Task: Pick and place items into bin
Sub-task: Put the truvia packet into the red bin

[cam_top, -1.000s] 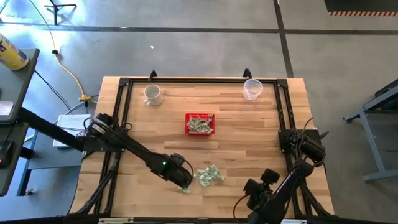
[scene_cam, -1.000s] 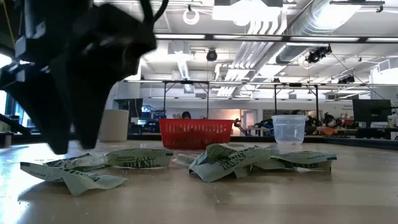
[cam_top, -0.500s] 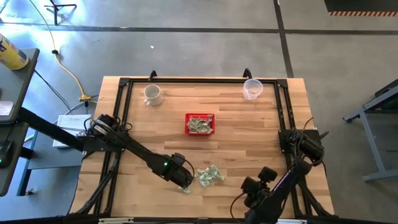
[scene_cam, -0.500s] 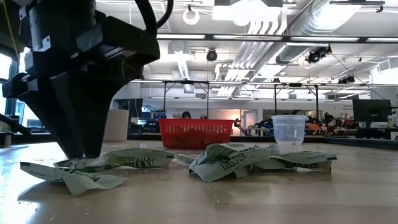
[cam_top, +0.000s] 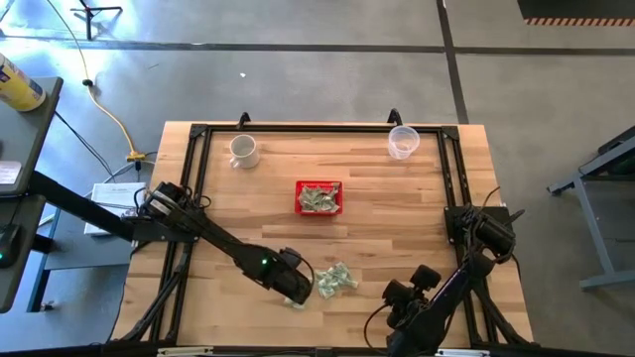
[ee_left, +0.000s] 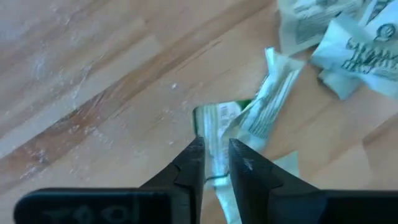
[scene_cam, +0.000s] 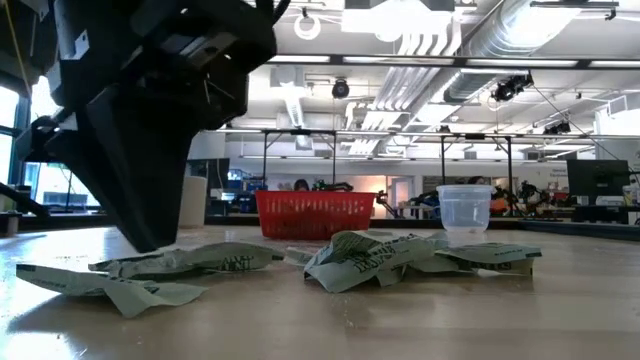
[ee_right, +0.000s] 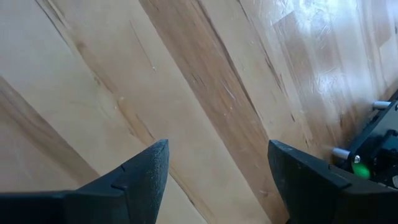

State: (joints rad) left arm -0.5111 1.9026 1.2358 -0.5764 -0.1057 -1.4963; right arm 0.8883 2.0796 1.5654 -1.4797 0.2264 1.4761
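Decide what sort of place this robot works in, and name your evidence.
Probably a robotics lab or workshop: exposed ceiling ducts, benches crowded with equipment, and a bare concrete floor around the wooden table.

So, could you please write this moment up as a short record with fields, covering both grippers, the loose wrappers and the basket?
left gripper: down at the table's near edge, fingers narrowed around a wrapper
right gripper: open over bare wood at the near right, holding nothing
loose wrappers: a small pile just right of the left gripper
red basket: mid-table, several wrappers inside
white mug: far left
clear cup: far right
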